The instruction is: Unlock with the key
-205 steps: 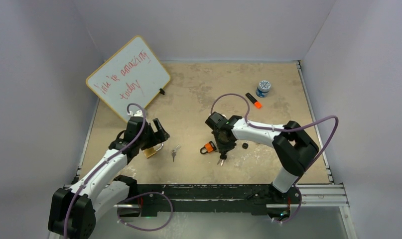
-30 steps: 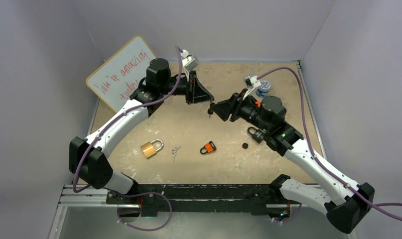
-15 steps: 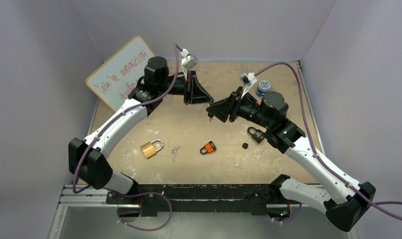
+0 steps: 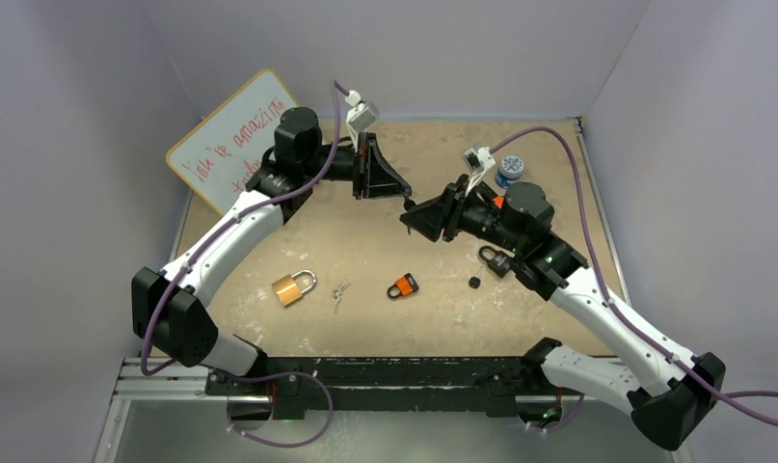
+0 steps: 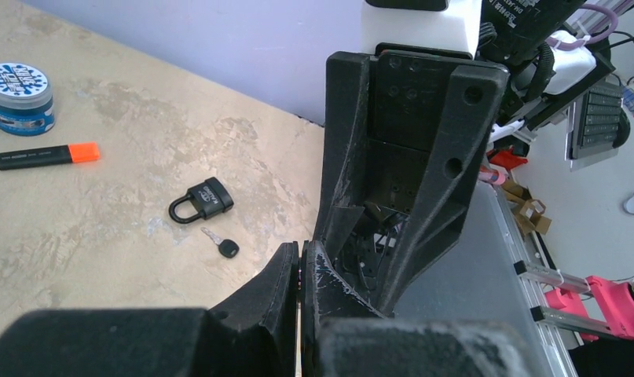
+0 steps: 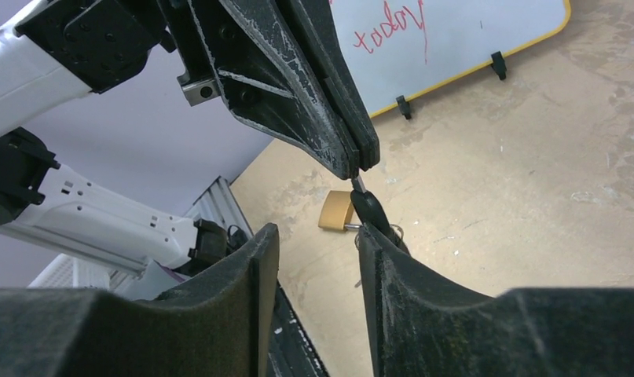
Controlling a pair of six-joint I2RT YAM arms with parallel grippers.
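**Inspector:** Item one, the key [image 6: 368, 208]. Location?

**Assessor:** Centre of the right wrist view, raised well off the bench [image 4: 365, 241]. The left hand [image 6: 359, 163] is fully closed on its metal blade.

**Inspector:** Principal risk?

**Assessor:** A drop, in my judgement. Only the fingertips hold a thin sliver of blade. If the right hand [image 6: 317, 236] nudges the head sideways, or the left releases before the right has bitten, the key falls to the bench. Secondary risk: the right hand may take it skewed, so the blade will not line up with a keyway.

**Inspector:** State of the right hand?

**Assessor:** About half open, holding nothing. The key's head hangs just beyond its fingertips, close to the right-side one. Contact cannot be confirmed.

**Inspector:** Condition of the key?

**Assessor:** Small, with a black head and a short bright blade. It hangs head-down and slightly tilted, its tip hidden in the grip.

**Inspector:** Locks?

**Assessor:** In the top view, a brass padlock [image 4: 290, 287] lies lower left of centre and an orange padlock [image 4: 402, 286] sits below centre. A black padlock [image 4: 491, 257] is to their right. I cannot tell which one this key fits.
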